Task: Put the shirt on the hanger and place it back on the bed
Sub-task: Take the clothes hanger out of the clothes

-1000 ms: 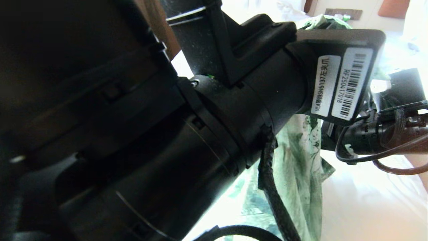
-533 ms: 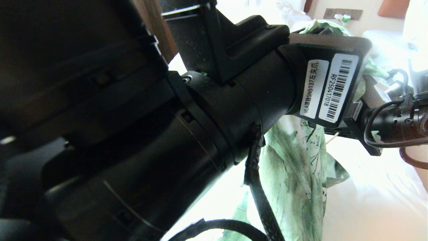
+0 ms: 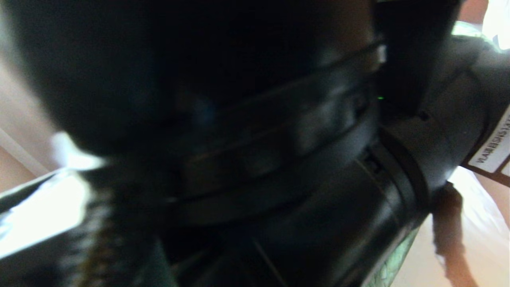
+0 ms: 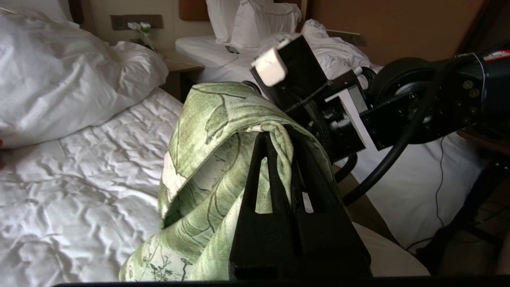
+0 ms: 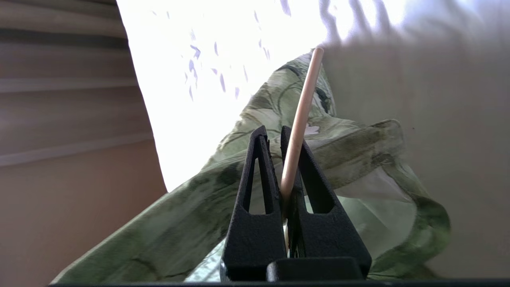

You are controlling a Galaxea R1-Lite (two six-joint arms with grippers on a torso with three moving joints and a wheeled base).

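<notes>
Both arms are up over the bed (image 4: 79,167) — left gripper (image 4: 279,137) clamped on a fold of the shirt (image 4: 207,159), right gripper (image 5: 275,133) pinching the hanger (image 5: 301,115) rod. I'd lower both together, level, so nothing slides off.

The bed (image 4: 91,167) fills the left half of the left wrist view, its white sheet (image 4: 59,207) heavily wrinkled. A bunched white duvet (image 4: 67,75) lies on it at upper left. The green shirt's (image 4: 199,175) lower end reaches the sheet at bottom centre.
</notes>
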